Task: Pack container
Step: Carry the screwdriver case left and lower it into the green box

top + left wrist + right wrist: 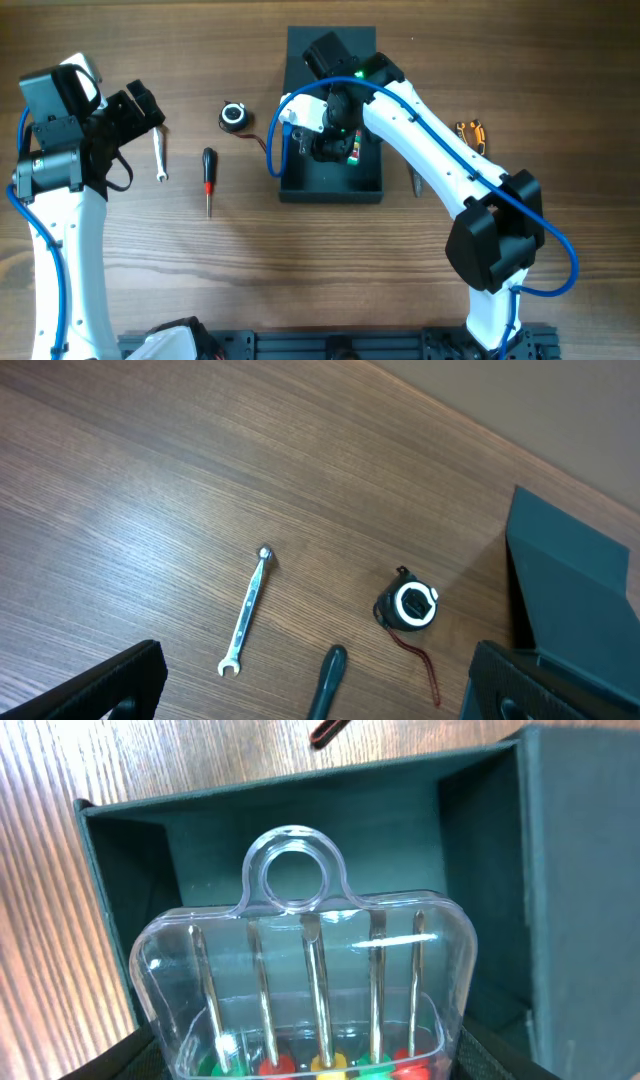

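Right fingers [115, 1065] clamp a clear screwdriver pack [305, 990] over the open container [330, 188]; left fingers [120, 680], spread wide and empty, hover well left of it.

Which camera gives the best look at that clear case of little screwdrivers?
The right wrist view: the clear screwdriver case fills the frame, its five shafts and coloured handles plain, over the container. Overhead, the right arm hides all but a coloured sliver. The left wrist view misses it.
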### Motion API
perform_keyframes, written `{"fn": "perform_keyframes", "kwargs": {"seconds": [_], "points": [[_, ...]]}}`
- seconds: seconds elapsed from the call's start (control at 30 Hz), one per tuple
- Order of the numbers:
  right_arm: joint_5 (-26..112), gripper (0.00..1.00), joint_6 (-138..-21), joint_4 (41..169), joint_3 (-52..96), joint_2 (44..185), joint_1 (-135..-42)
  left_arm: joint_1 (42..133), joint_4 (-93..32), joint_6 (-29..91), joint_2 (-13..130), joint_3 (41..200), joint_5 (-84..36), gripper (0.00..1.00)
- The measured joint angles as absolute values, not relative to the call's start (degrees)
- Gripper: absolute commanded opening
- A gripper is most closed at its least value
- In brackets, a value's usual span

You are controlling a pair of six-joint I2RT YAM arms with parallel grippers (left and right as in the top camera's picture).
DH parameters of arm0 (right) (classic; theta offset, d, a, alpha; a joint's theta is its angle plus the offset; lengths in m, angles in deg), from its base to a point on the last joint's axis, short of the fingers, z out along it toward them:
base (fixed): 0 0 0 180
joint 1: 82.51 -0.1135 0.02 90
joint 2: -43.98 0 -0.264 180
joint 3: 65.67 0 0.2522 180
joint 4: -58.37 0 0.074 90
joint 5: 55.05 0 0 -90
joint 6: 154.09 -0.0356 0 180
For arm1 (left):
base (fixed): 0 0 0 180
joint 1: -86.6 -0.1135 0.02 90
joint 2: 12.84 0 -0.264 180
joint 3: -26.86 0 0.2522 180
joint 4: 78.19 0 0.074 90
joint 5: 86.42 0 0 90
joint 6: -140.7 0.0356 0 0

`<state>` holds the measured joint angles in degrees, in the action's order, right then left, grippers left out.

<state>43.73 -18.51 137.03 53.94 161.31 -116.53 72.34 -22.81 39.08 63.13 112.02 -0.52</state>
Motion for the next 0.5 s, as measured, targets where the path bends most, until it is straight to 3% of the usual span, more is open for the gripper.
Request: {"fn": "perform_keyframes", "kwargs": {"seconds": [0.3,0.5], "points": [[43.7,0.10,-14.3,135.9,53.8,163.0,-113.2,72.3,-22.8,39.1,63.1,112.0,-0.5,1.00],[44.4,0.19,-12.3,134.6,52.4,163.9,-111.0,72.3,-22.8,39.1,63.1,112.0,-0.5,1.00]]}}
